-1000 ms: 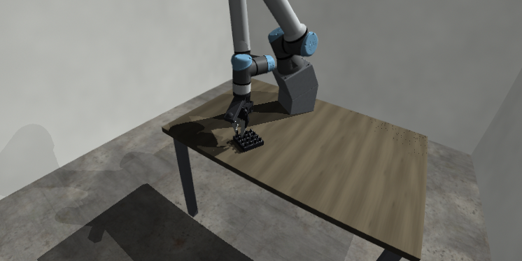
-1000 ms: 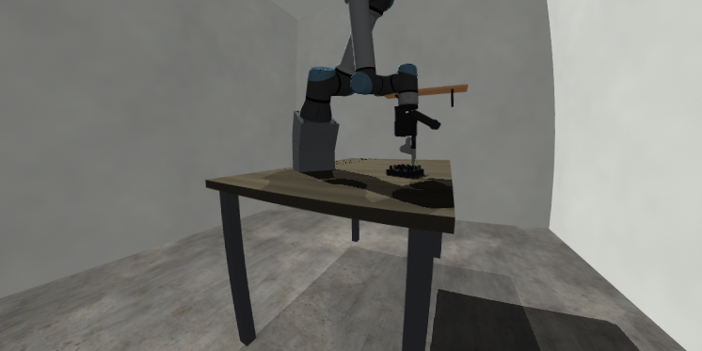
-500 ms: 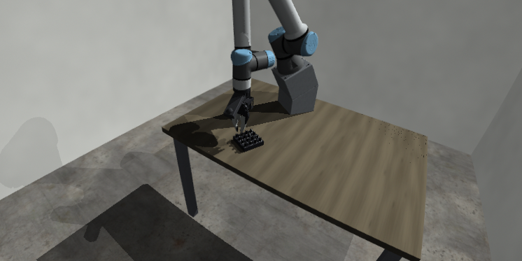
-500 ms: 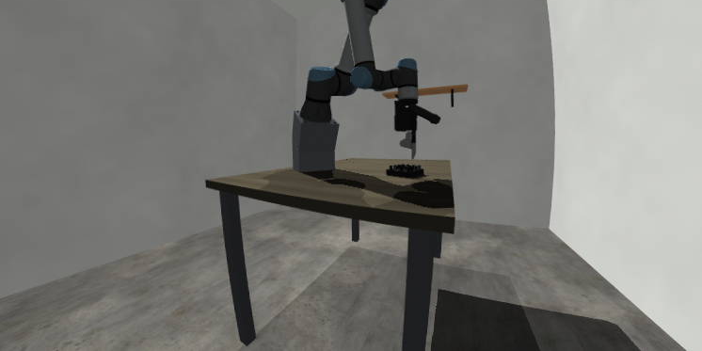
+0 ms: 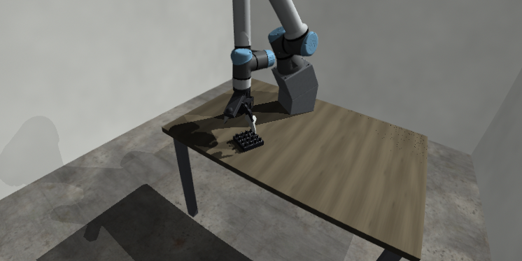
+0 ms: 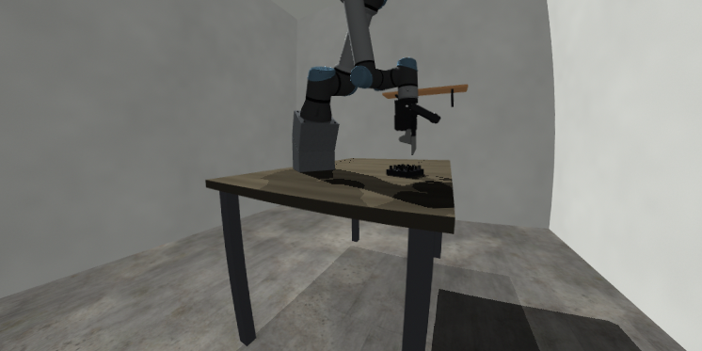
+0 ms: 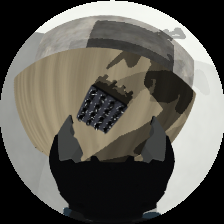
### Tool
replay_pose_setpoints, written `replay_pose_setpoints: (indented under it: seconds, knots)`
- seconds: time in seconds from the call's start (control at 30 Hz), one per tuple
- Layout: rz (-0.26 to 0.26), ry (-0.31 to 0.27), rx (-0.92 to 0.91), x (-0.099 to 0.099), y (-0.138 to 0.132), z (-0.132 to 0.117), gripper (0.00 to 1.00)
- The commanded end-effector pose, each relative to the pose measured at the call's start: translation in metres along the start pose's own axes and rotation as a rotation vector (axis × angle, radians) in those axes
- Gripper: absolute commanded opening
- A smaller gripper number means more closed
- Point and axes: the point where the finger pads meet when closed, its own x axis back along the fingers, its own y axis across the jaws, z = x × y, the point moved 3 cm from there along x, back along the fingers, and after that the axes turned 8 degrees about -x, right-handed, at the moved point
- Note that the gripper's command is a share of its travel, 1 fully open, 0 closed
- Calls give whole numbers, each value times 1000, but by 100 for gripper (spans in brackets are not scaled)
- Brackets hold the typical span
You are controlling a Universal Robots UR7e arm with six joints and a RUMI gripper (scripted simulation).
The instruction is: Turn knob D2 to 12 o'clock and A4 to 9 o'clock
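The black knob box (image 5: 252,147) (image 6: 405,173) (image 7: 102,109) lies on the wooden table, with several small black knobs in rows on its top. In the wrist view it sits turned at a slant, ahead of and between the spread fingers. My gripper (image 5: 240,126) (image 6: 411,151) (image 7: 112,116) is wide open and empty. It hangs above the box, pointing down, with its fingers clear of the knobs. The knobs are too small and dark to read their pointers, marks or labels. I cannot tell which side has the socket.
The wooden table (image 5: 328,157) (image 6: 275,186) (image 7: 45,100) carries the grey robot base (image 5: 299,91) (image 6: 314,147) behind the box. Dark arm shadows fall on the table beside the box. The table's edge runs close to the box. An orange plank (image 6: 449,88) shows behind the gripper in the exterior view.
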Motion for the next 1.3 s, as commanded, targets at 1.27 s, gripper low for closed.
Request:
replay_pose_setpoints:
  seconds: [1.27]
  knots:
    - [0, 1, 0, 111, 0, 0, 100]
